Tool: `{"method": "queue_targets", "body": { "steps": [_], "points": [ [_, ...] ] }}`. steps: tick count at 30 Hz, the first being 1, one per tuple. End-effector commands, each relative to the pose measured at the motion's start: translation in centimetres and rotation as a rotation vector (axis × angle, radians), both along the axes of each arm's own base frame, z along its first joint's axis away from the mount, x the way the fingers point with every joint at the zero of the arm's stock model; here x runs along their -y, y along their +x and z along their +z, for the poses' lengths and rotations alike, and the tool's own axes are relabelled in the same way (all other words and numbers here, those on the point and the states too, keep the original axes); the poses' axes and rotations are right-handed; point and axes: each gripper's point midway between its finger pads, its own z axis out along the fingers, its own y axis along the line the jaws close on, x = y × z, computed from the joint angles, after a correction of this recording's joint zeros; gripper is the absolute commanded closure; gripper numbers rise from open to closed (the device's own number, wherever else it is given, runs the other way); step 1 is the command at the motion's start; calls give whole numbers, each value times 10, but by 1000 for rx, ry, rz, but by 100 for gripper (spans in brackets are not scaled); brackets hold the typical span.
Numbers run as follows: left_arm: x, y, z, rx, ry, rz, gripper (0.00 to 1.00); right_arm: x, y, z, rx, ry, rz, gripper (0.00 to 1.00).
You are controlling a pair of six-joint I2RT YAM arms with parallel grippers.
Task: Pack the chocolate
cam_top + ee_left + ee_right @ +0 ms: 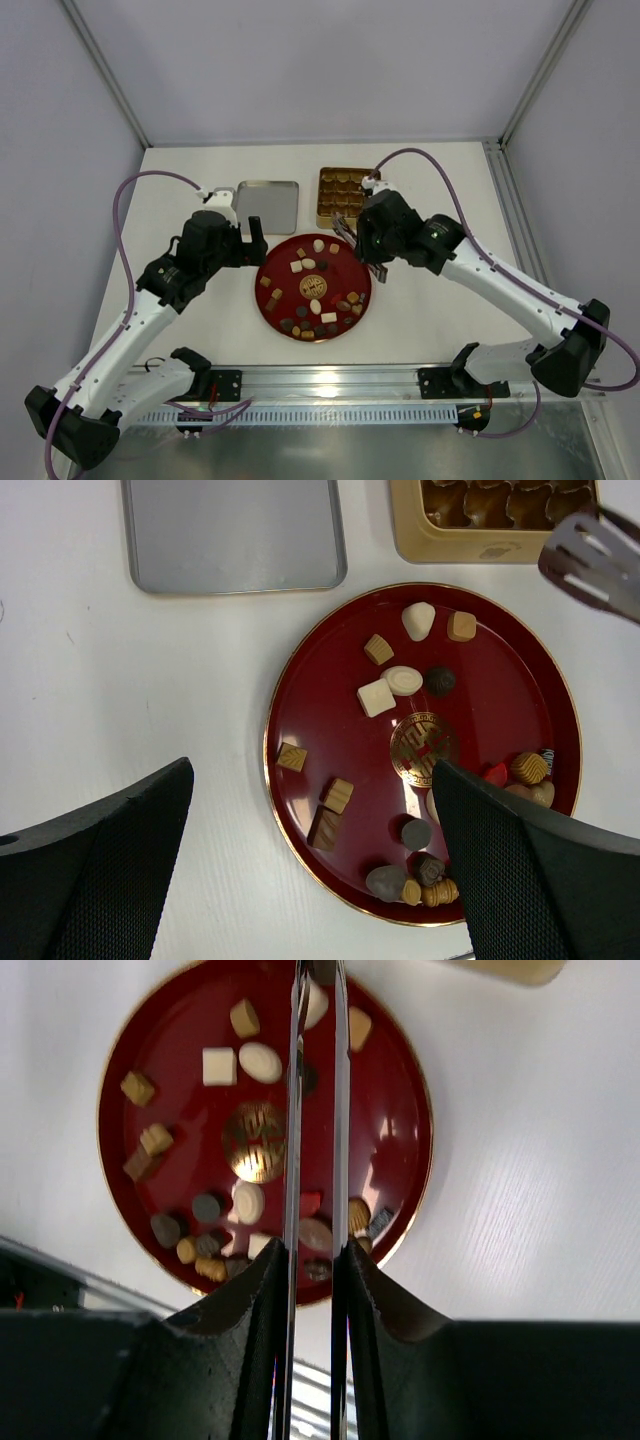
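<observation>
The chocolate [315,290] lies as several small brown, tan and cream pieces on a round red plate [340,268]; the pieces [377,696] [218,1065] also show in both wrist views. My right gripper [362,248] [315,1250] is shut on metal tongs [339,1110]. The tongs' slotted tips [590,555] hang over the plate's far right rim, near the gold tin [341,193]. Whether the tips hold a piece is unclear. My left gripper [248,238] [312,768] stands wide open above the plate's left rim, holding nothing.
The gold tin [500,520] stands behind the plate with nothing in its grid. Its grey lid [268,206] [235,535] lies flat to the left of it. A metal rail [330,380] runs along the near table edge.
</observation>
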Motion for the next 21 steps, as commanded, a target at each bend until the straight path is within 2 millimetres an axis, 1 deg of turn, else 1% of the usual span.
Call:
{"method": "queue_targets", "body": {
  "steps": [1,2,3,4,5,6,7,9,10,12,13,14,15,16,17,18,20,21],
  "points": [
    [3,2,18,49,-38,0,0,-7,45,36,117,57,-15,79],
    [2,3,18,51,-38,3,0,-11,53,39,118,79,-3,79],
    [2,3,17,49,-36,4,0,-6,65,43,129,85,-23,78],
    [2,3,18,51,-36,5,0,-12,79,47,149,83,-15,78],
    [2,3,17,50,-35,5,0,-12,88,49,160,80,-23,78],
    [2,3,17,47,-35,8,0,-7,100,51,167,76,-40,78],
    [2,3,16,47,-35,6,0,-12,115,50,173,76,-37,78],
    [2,3,17,49,-34,9,0,-13,132,47,174,81,-46,78],
    [0,4,16,49,-30,15,0,-18,145,45,177,78,-47,78],
    [0,3,16,51,-30,16,0,-20,158,39,177,57,-45,79],
    [-1,3,17,51,-30,18,0,-23,166,46,193,62,-47,78],
    [0,4,17,56,-31,19,0,-27,174,33,175,42,-39,78],
    [0,4,17,55,-30,19,0,-29,178,31,177,35,-39,79],
    [0,4,17,52,-32,17,0,-31,185,35,192,33,-43,79],
    [0,4,16,51,-31,17,0,-33,192,26,179,17,-46,78],
    [0,4,16,51,-31,17,0,-34,195,22,176,6,-44,79],
    [0,4,16,49,-32,18,0,-33,204,22,190,-13,-63,79],
    [0,4,14,47,-29,17,0,-34,209,12,176,-31,-65,78]
  ]
}}
